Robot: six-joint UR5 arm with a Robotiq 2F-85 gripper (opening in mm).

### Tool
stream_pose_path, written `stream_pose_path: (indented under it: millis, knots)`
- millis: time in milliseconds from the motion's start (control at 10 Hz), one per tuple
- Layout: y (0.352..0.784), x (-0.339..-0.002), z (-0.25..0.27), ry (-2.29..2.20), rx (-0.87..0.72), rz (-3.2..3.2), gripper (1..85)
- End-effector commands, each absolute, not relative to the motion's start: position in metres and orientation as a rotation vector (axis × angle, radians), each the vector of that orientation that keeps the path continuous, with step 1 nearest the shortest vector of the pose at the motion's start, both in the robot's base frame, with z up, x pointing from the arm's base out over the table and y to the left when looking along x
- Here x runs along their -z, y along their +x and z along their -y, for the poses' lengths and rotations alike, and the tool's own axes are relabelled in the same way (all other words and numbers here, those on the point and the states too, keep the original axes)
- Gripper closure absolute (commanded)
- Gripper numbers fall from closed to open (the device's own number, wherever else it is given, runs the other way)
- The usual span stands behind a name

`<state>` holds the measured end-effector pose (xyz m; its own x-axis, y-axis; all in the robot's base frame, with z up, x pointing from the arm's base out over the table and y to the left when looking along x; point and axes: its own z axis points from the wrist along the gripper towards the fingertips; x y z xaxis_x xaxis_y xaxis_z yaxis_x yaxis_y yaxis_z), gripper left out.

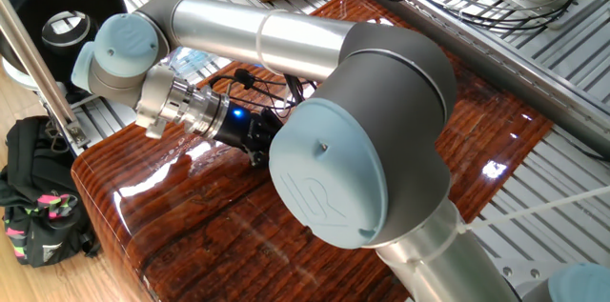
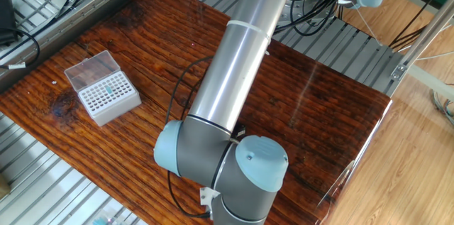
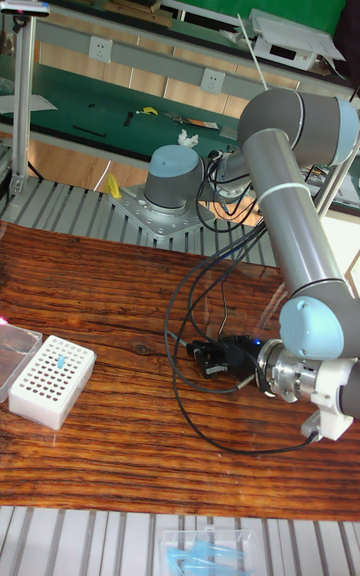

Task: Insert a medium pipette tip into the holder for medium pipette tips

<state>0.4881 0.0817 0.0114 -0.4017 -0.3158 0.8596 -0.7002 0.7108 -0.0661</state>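
The holder for medium pipette tips (image 2: 108, 99) is a small white block with a grid of holes, and its clear lid (image 2: 89, 69) lies open beside it. It sits at the table's left in the tall fixed view (image 3: 50, 380). A small bluish piece (image 3: 60, 362) stands in one hole. My gripper (image 3: 203, 356) is a black unit held sideways just above the wood, well to the right of the holder. Its fingers are too dark and small to read. In one of the other two views the arm hides it. A medium pipette tip can be made out at the gripper.
Black cables (image 3: 195, 306) loop over the table behind the gripper. A clear box of bluish tips (image 3: 210, 543) lies on the metal rails at the near edge. The arm's big elbow (image 1: 357, 140) blocks much of one fixed view. A black bag (image 1: 38, 197) sits on the floor.
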Motion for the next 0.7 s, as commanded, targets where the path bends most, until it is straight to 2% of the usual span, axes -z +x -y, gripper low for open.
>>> stream_pose_path:
  millis: [0,200,600]
  knots:
    - [0.4871,-0.0126,-0.0843,0.770,-0.521,2.009,74.0]
    - [0.4871,-0.0129,-0.0832,0.763,-0.529,2.011,84.3]
    - [0.4825,-0.0181,-0.0825,0.793,-0.478,2.060,84.7]
